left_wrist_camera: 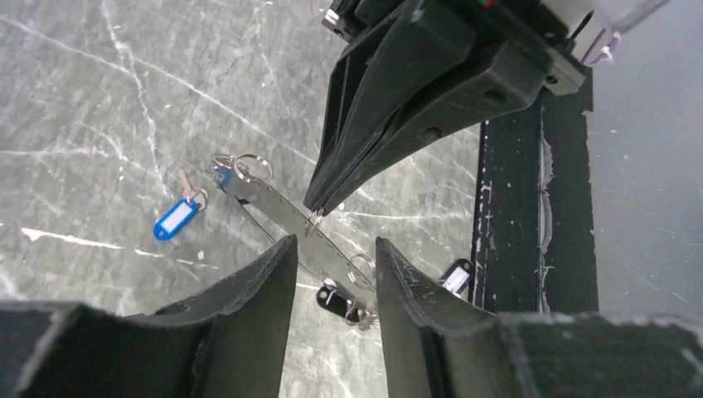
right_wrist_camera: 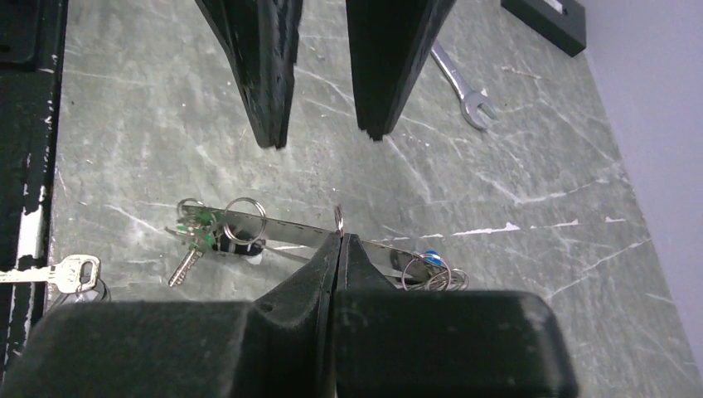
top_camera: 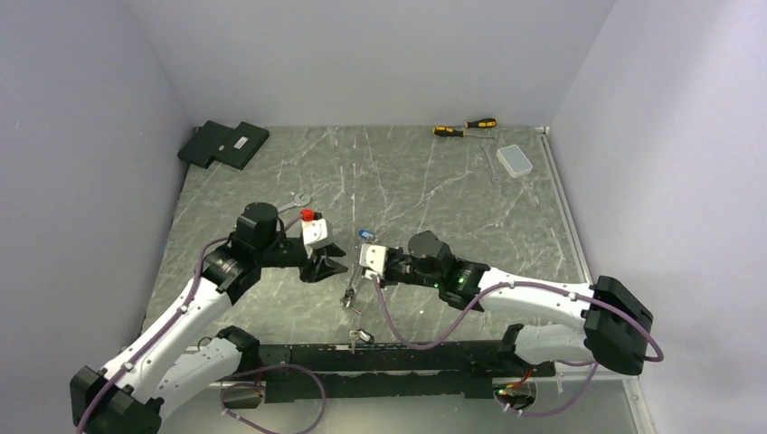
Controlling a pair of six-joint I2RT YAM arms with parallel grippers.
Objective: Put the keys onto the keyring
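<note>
The right tool (right_wrist_camera: 338,238) grips a small silver wire ring (right_wrist_camera: 337,217) at its tips; the half-open left tool (right_wrist_camera: 322,141) faces it, apart.

L claw (top_camera: 338,268) & R claw (top_camera: 359,274) tips close together, keys (top_camera: 349,297) just beside them.

Both arms are reaching in toward mid-table, grippers facing each other tip to tip. The left gripper (top_camera: 327,268) is hovering with its fingers (left_wrist_camera: 265,282) parted, gripping nothing. The right gripper (right_wrist_camera: 338,239) is pinching a small ring (right_wrist_camera: 338,217), jaws pressed together.
</note>
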